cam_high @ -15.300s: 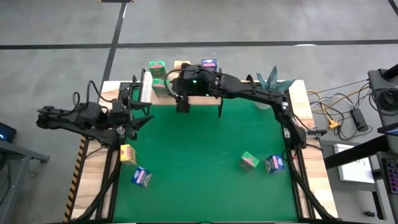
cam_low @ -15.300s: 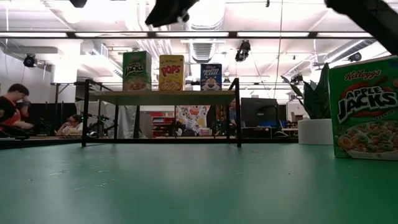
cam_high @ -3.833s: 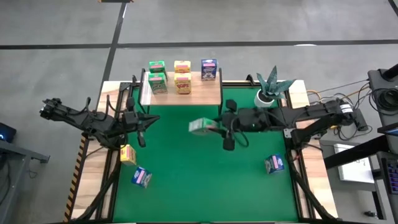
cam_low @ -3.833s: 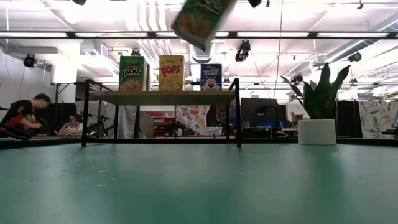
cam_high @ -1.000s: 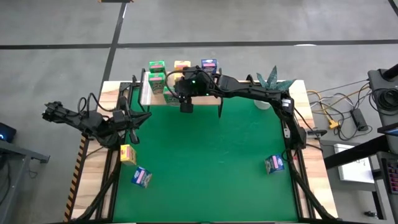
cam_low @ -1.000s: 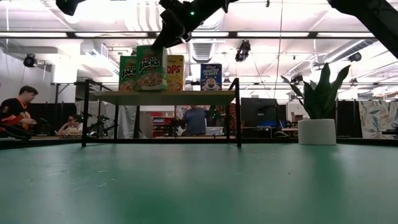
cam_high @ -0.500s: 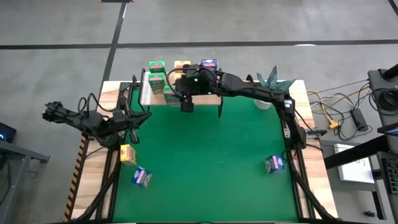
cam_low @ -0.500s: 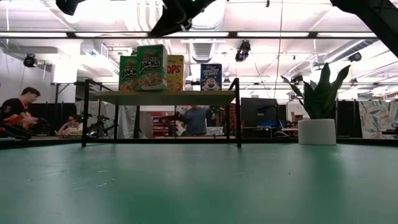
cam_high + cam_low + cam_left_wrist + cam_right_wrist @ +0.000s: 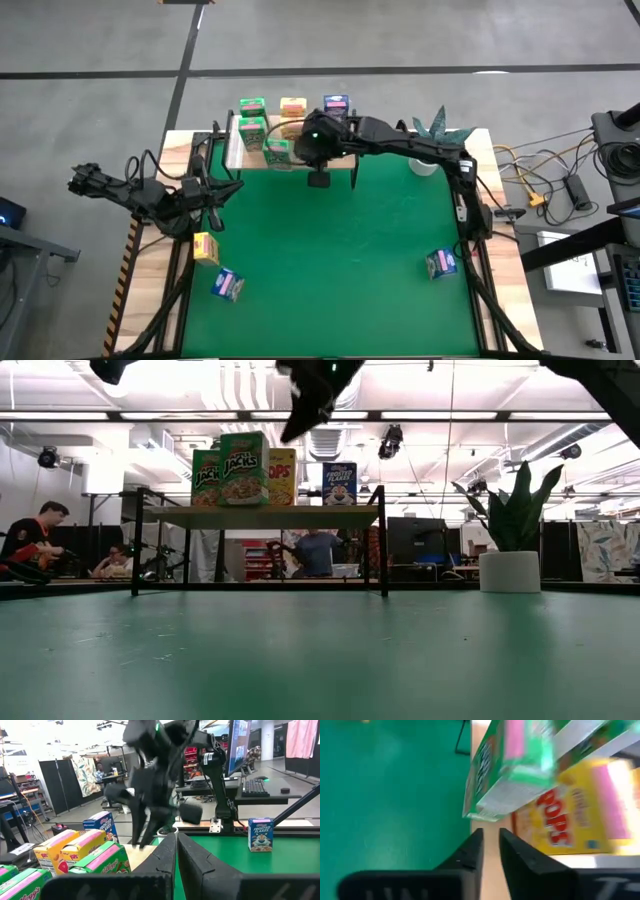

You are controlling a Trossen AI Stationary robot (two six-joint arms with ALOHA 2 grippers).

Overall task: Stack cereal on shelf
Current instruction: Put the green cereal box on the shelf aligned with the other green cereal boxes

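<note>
The shelf (image 9: 300, 150), pale plank on black legs, stands at the table's far edge. On it are three green cereal boxes (image 9: 278, 152), two yellow ones (image 9: 292, 128) and a blue one (image 9: 337, 104). In the low view the nearest green box (image 9: 243, 468) stands upright on the plank (image 9: 260, 517). My right gripper (image 9: 491, 840) hangs above the shelf just right of that box (image 9: 512, 767), fingers together, nothing between them. My left gripper (image 9: 232, 190) hovers shut over the mat's left edge (image 9: 176, 852).
On the green mat lie a yellow box (image 9: 205, 247) and a blue box (image 9: 228, 285) near the left, and another blue box (image 9: 441, 263) near the right. A potted plant (image 9: 435, 135) stands at the far right corner. People sit beyond the table (image 9: 25, 545).
My right gripper has let go of the green box on the shelf's front left, come down beside it, and moved toward the table's right edge. The box stays upright on the plank where it was set.
</note>
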